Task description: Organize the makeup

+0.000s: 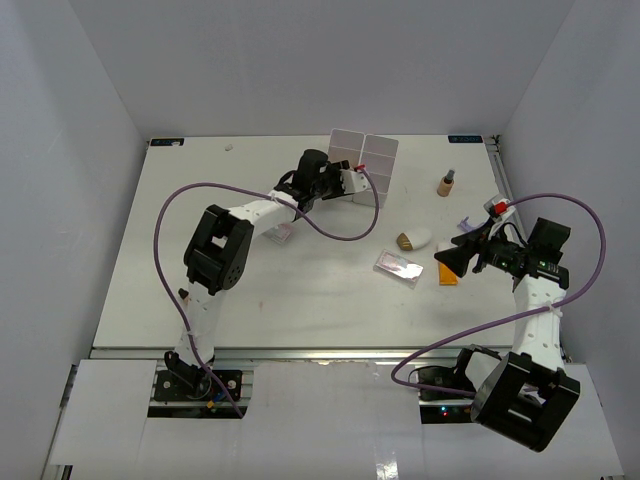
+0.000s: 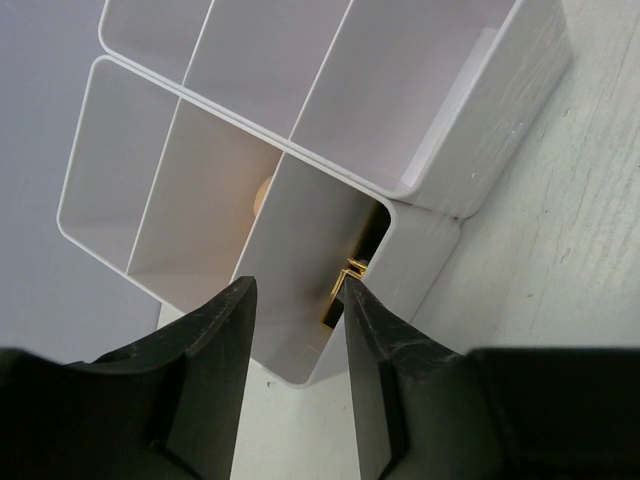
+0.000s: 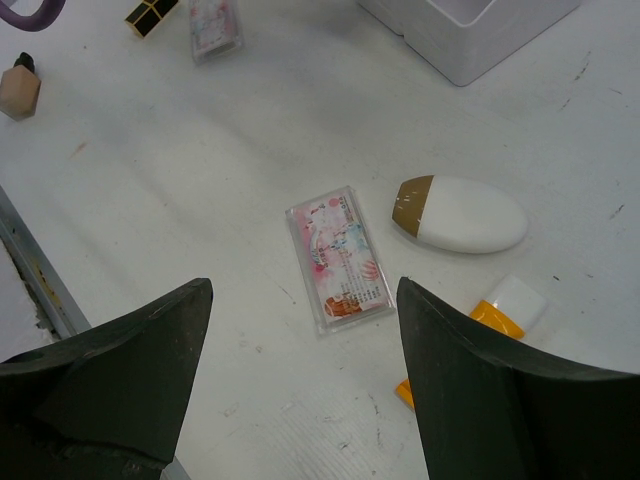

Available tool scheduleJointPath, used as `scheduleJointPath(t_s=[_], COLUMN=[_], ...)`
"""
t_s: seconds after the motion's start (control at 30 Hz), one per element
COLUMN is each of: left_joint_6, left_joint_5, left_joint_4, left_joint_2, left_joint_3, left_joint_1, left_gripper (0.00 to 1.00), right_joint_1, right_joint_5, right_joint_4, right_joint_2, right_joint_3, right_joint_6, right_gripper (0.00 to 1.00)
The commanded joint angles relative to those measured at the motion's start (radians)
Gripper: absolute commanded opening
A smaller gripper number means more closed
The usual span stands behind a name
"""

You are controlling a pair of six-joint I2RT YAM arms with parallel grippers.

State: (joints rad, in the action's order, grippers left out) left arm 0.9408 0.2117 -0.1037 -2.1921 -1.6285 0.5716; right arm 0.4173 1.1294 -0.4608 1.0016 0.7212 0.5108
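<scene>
Left gripper (image 2: 300, 290) jaws parted, nothing grasped, over smooth white compartment box (image 2: 480, 130); black-gold lipstick (image 2: 340, 295) seen inside. Right gripper (image 3: 302, 290) spread wide, empty, above flat pink packet (image 3: 338, 258).

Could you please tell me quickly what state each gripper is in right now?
Left gripper: open, holding nothing, over the white multi-compartment plastic box.
Right gripper: open, empty, above the pink flat packet.

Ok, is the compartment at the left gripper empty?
No: a gold-and-black piece stands inside the white box, against that compartment's wall.
</scene>
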Motion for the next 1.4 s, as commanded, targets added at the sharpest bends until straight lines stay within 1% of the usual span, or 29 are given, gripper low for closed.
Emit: scheduleJointPath(t_s=[0.0,0.23,0.3,0.33,0.4,0.43,0.57,0.63,0.67,0.7,0.73,0.8,0.87,0.97,1.07,1.1,1.17,1.27,1.37], left_joint_6=[0.001,-0.042,-0.081,-0.107,-0.162,-0.214,-0.508,-0.627,-0.692,-0.799,-0.873,-0.964,-1.071,-1.17,-1.199,-1.201,-1.2,-1.191,-1.179], left_joint_5=[0.002,0.015,0.027,0.031,0.031,0.017,-0.092,-0.161,-0.2,-0.257,-0.277,-0.282,-0.267,-0.225,-0.213,-0.175,-0.169,-0.178,-0.191], left_joint_4=[-0.025,-0.002,0.027,0.042,0.064,0.075,0.129,0.172,0.202,0.235,0.288,0.392,0.487,0.547,0.567,0.571,0.59,0.607,0.605], left_joint_2=[0.035,0.09,0.138,0.177,0.209,0.247,0.44,0.521,0.569,0.6,0.636,0.677,0.724,0.788,0.81,0.806,0.767,0.673,0.611], left_joint_3=[0.019,0.02,0.018,0.019,0.03,0.047,0.155,0.206,0.228,0.261,0.276,0.298,0.338,0.425,0.496,0.508,0.515,0.513,0.502], left_joint_1=[-0.001,0.002,0.002,0.002,0.002,0.002,0.001,0.0,-0.003,-0.008,-0.02,-0.055,-0.113,-0.2,-0.308,-0.329,-0.378,-0.403,-0.414], left_gripper=[0.53,0.54,0.54,0.55,0.58,0.61,0.73,0.87,0.91,0.94,0.97,0.98,0.98,0.98,0.98,0.98,0.96,0.93,0.87], right_joint_1=[0.011,0.017,0.017,0.017,0.017,0.017,0.017,0.017,0.017,0.015,0.015,0.015,0.015,0.015,0.015,0.015,0.015,0.015,0.015], right_joint_5=[0.033,0.044,0.051,0.054,0.059,0.061,0.074,0.076,0.076,0.076,0.075,0.074,0.073,0.07,0.072,0.072,0.073,0.069,0.069], right_joint_4=[0.022,0.019,0.009,0.008,0.004,0.001,-0.008,-0.012,-0.012,-0.012,-0.013,-0.016,-0.016,-0.018,-0.018,-0.018,-0.018,-0.018,-0.019], right_joint_2=[-0.003,-0.006,-0.01,-0.012,-0.015,-0.016,-0.025,-0.027,-0.028,-0.029,-0.029,-0.029,-0.032,-0.033,-0.037,-0.038,-0.037,-0.037,-0.038], right_joint_3=[-0.012,-0.014,-0.012,-0.012,-0.012,-0.011,-0.008,-0.01,-0.009,-0.009,-0.009,-0.008,-0.009,-0.008,-0.008,-0.008,-0.008,-0.008,-0.006], right_joint_6=[0.0,0.0,0.013,0.018,0.021,0.023,0.035,0.037,0.038,0.039,0.04,0.041,0.041,0.041,0.041,0.041,0.041,0.041,0.041], right_gripper=[0.81,0.81,0.81,0.81,0.81,0.81,0.81,0.81,0.81,0.81,0.81,0.81,0.81,0.82,0.82,0.82,0.82,0.82,0.82])
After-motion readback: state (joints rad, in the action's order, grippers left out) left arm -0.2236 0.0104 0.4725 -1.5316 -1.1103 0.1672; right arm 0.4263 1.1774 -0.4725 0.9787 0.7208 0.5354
